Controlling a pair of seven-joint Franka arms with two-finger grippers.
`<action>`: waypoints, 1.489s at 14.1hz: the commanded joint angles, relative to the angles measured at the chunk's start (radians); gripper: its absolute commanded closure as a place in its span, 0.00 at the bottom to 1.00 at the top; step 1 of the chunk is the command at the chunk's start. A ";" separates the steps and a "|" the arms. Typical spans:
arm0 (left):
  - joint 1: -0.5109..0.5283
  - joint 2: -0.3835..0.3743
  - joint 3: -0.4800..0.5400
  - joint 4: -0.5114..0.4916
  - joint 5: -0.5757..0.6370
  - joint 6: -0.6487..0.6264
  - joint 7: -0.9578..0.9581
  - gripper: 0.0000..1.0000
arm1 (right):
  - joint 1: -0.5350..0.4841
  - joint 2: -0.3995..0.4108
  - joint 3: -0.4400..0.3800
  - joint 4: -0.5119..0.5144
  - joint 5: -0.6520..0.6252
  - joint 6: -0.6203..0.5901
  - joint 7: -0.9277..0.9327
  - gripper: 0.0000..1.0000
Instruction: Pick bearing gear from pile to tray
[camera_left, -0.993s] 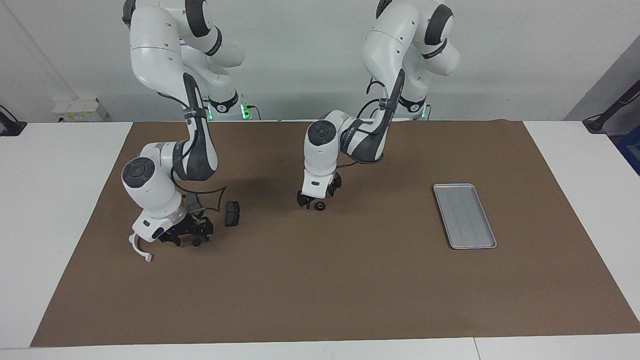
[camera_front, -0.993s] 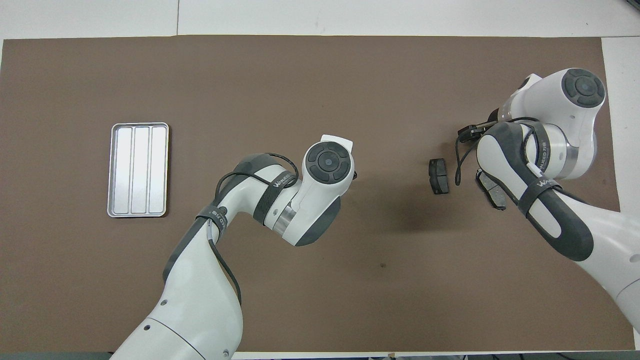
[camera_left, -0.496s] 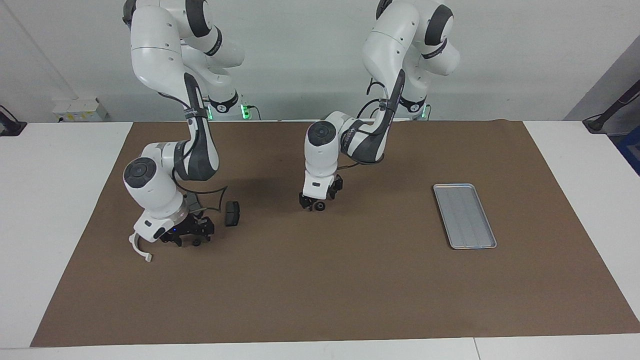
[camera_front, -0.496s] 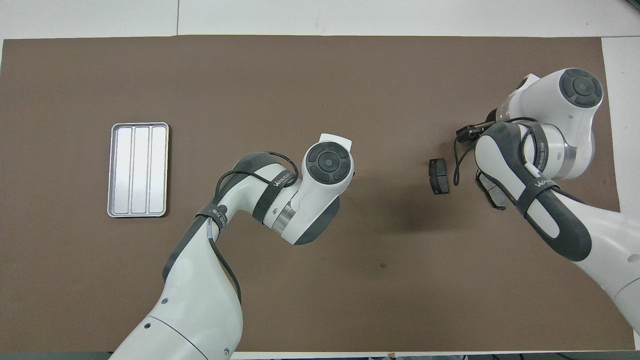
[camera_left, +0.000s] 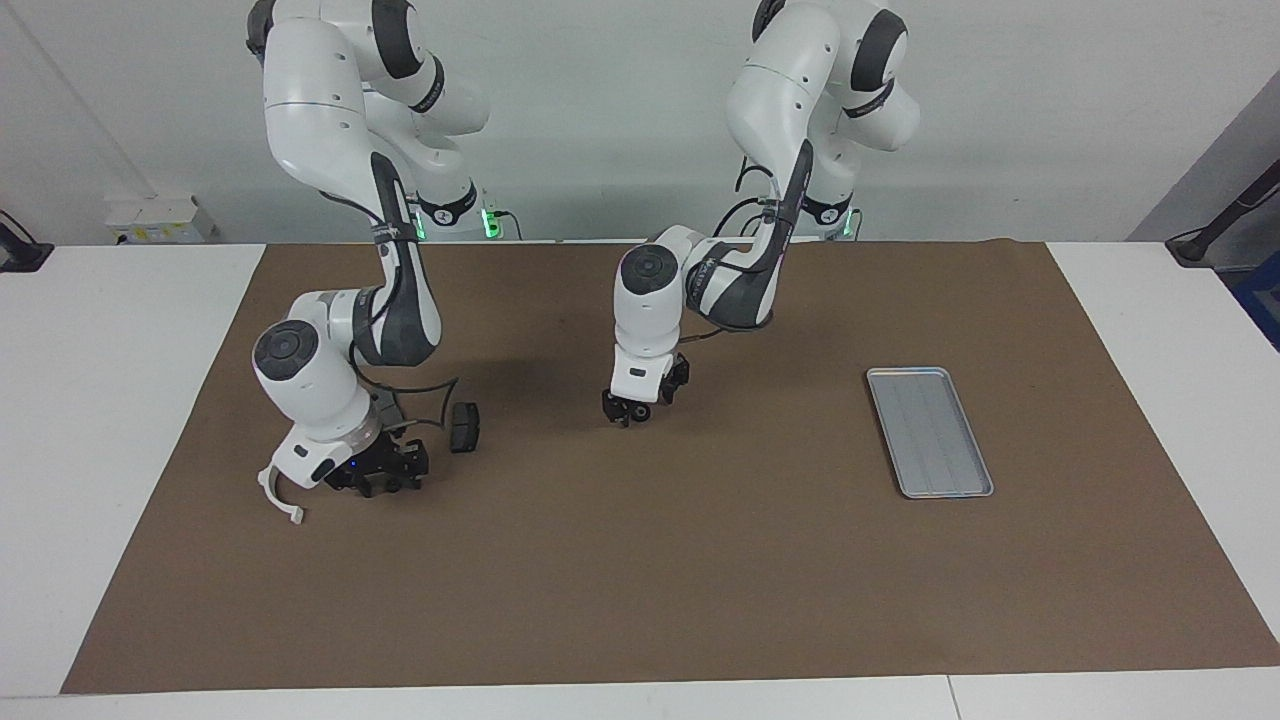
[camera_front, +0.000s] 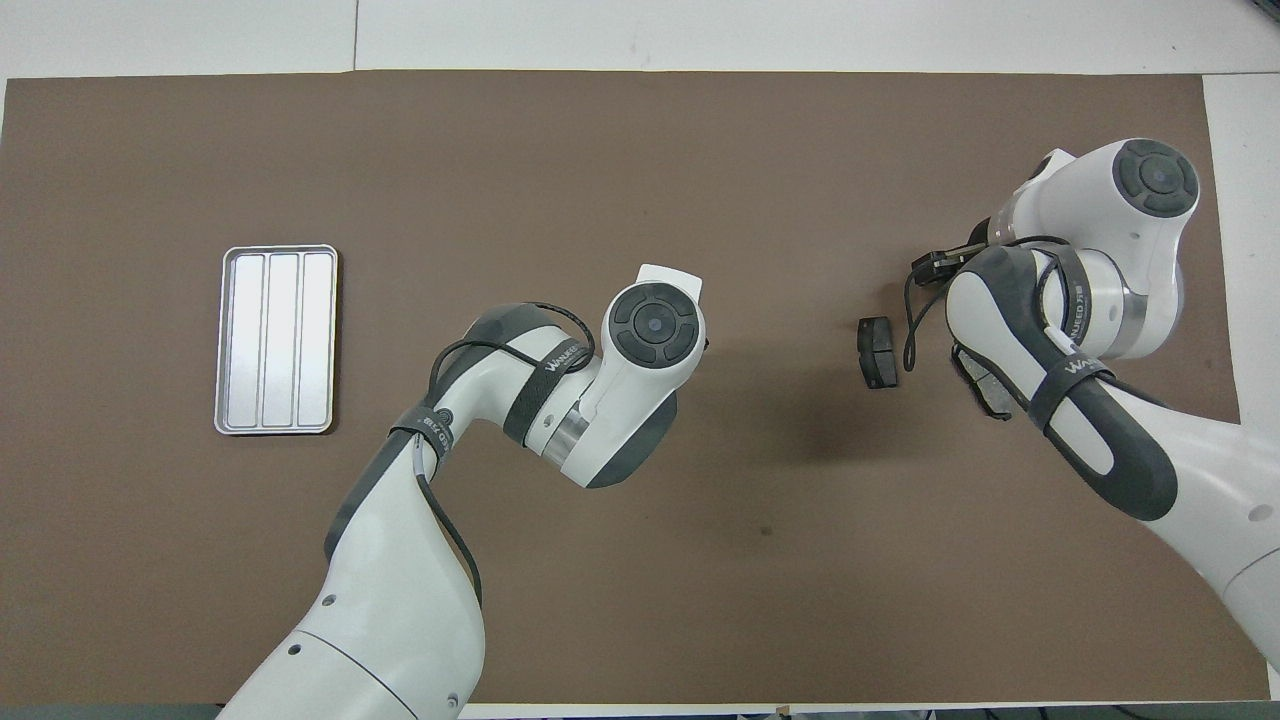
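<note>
I've lowered my left claw (camera_left: 627, 412) onto the gear at desk centre; the gear is hidden under it, so I cannot tell whether it's gripped. Right claw (camera_left: 385, 478) dips into the pile (camera_left: 463, 427) at 9 o'clock, grip unclear. Tray (camera_left: 930, 432) waits at 3 o'clock.

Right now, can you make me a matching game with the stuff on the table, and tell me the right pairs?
Things:
1. tray
2. brake pad
3. white arc piece
4. left end effector

Places or looks:
A. curved, peeking out beside the right arm's wrist
B. low over the brown mat near the table's middle
C. silver, alone at the left arm's end
D. dark grey, beside the right end effector

Pairs: 1-C, 2-D, 3-A, 4-B
</note>
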 joint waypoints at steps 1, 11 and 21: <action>-0.003 0.003 0.006 -0.019 0.020 0.026 -0.019 0.22 | -0.005 0.003 0.008 -0.010 -0.008 0.014 0.011 0.81; -0.021 0.003 0.007 -0.030 0.020 0.023 -0.053 0.52 | -0.005 -0.048 0.006 0.025 -0.011 -0.043 0.011 1.00; 0.047 -0.077 0.039 -0.019 0.047 -0.104 0.022 1.00 | 0.090 -0.158 0.020 0.071 -0.006 -0.201 0.233 1.00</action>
